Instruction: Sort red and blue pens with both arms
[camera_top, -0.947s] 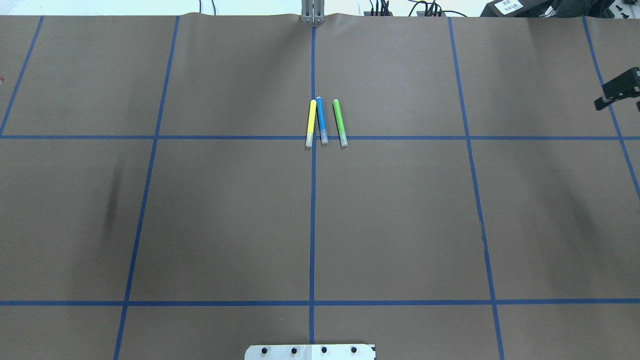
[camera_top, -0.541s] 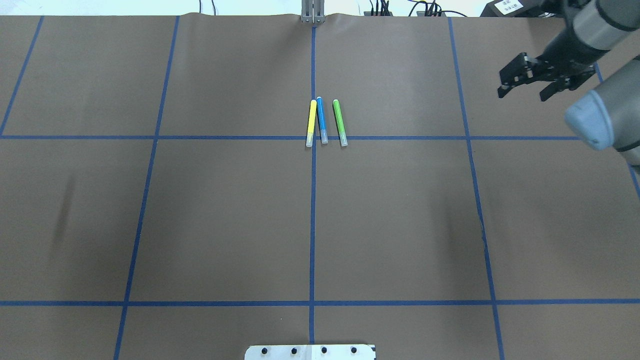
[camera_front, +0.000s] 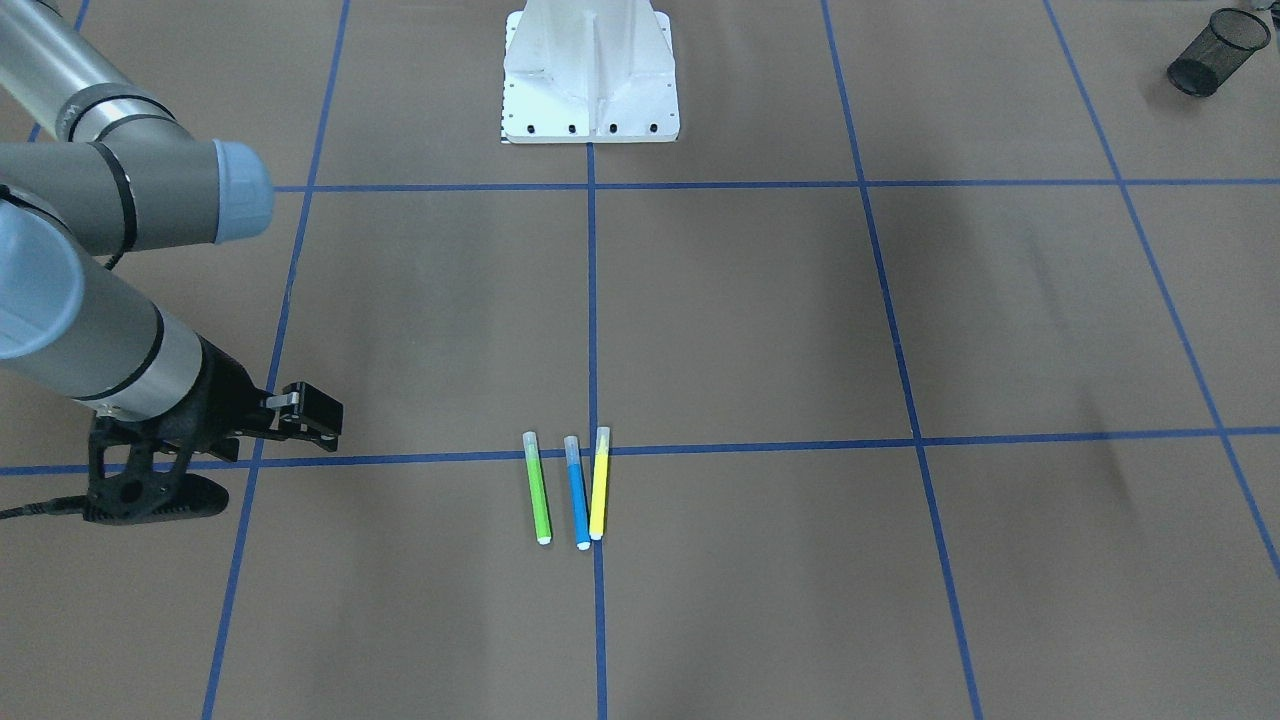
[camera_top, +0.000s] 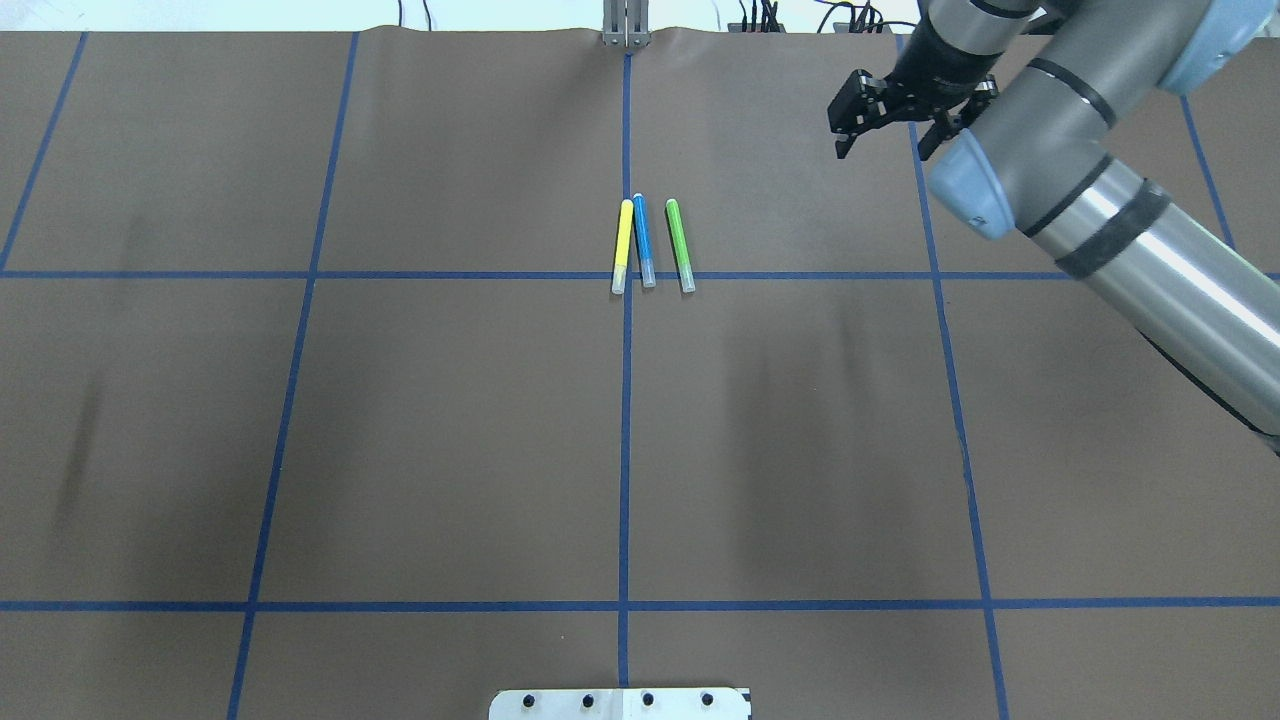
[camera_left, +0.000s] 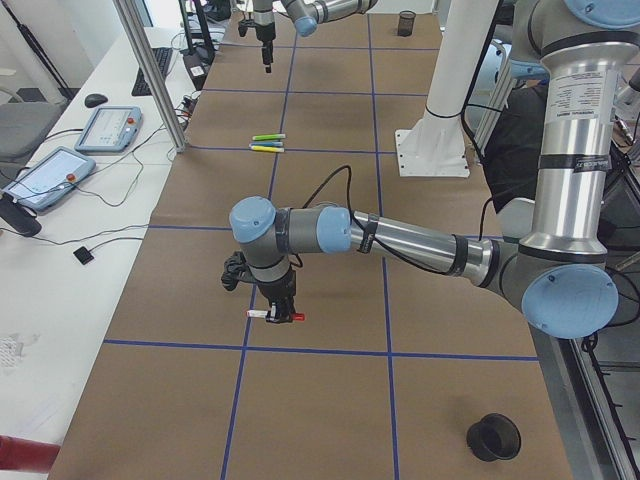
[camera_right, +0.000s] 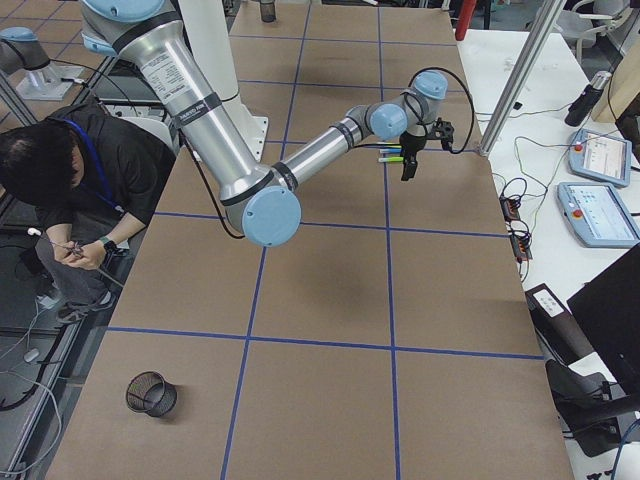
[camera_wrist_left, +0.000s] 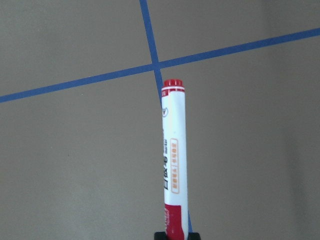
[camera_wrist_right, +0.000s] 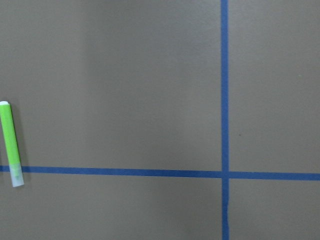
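The red pen (camera_wrist_left: 173, 160), white-barrelled with red ends, hangs above the brown table with my left gripper (camera_wrist_left: 177, 235) shut on its lower end. In the exterior left view the near arm holds it (camera_left: 270, 315) level, just over a blue tape line. The blue pen (camera_top: 643, 240) lies at the table's middle, touching a yellow marker (camera_top: 622, 245), with a green marker (camera_top: 680, 245) a little to its right. My right gripper (camera_top: 882, 145) hovers open and empty, to the right of the pens and farther out on the table.
Blue tape lines divide the brown table (camera_top: 450, 430) into squares. The white pedestal (camera_front: 590, 70) stands at the robot's side. A black mesh cup (camera_front: 1215, 50) sits near a corner, another (camera_right: 152, 393) at the right end. A seated person (camera_right: 60, 190) is beside the table.
My right arm has swung in from the right edge, carrying its open gripper leftward and farther out. The three markers at the middle have not moved.
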